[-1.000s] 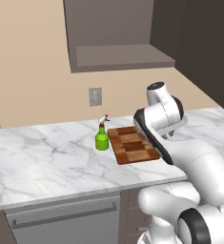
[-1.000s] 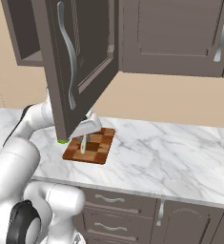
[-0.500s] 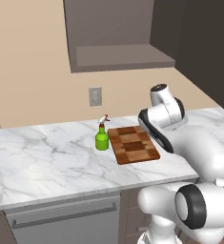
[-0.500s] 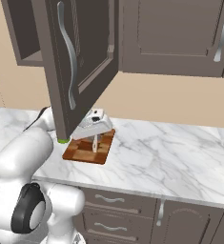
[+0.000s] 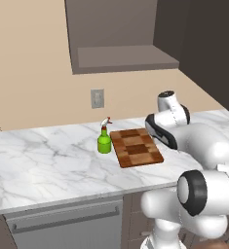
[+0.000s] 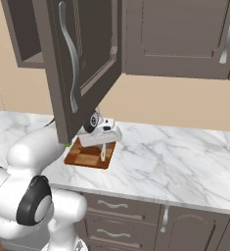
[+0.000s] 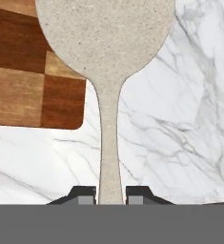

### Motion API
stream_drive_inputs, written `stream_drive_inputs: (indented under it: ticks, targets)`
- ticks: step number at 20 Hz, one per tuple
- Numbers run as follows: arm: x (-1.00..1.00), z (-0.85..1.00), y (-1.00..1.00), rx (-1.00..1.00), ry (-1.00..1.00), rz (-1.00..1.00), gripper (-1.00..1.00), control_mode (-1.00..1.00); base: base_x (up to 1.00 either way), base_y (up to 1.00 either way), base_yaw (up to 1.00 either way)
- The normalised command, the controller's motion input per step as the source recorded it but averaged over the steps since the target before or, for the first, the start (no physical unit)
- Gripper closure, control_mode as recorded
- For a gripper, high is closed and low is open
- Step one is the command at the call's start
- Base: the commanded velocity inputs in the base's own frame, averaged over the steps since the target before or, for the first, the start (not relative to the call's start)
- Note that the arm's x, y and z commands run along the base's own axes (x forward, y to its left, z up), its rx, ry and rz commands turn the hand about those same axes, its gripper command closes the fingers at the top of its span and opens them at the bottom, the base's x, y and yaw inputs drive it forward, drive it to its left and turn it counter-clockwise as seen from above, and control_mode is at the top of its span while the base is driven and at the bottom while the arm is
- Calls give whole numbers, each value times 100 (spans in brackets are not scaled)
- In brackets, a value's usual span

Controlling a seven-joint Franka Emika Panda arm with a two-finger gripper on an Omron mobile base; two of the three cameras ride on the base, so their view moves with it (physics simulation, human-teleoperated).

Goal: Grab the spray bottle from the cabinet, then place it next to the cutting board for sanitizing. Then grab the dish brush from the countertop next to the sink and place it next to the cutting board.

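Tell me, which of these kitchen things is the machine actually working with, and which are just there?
Part of the job:
- spray bottle, standing beside the board
- cutting board
- dish brush, gripped in the hand
- countertop
- cabinet, open

Just there:
- wall outlet
- lower drawers

We see the dish brush [image 7: 106,52] as matt, finely speckled and stone-like, pale cream from head to handle, while the cutting board [image 7: 30,71] at its 9 o'clock is smooth, warm wood in lighter and darker blocks with a soft sheen. The countertop [image 7: 180,119] looks like polished white marble with grey veins. The spray bottle [image 5: 104,142] appears glossy green plastic, and the cabinet [image 6: 82,59] a matt dark grey-brown with brushed-metal handles.
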Motion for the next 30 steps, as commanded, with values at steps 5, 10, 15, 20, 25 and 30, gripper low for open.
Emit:
stream_drive_inputs:
  ticks: [5,10,15,20,25,30]
  targets:
    - [14,-27,0,5,-1,0,100,-100,0,0,0]
    - [23,-28,0,1,0,0,100,-100,0,0,0]
    - [19,-21,-2,0,0,0,100,-100,0,0,0]
    - [10,-7,-5,0,0,-3,100,-100,0,0,0]
    - [19,-12,-13,2,0,-6,100,-100,0,0,0]
    - [10,-20,-28,7,0,-3,100,-100,0,0,0]
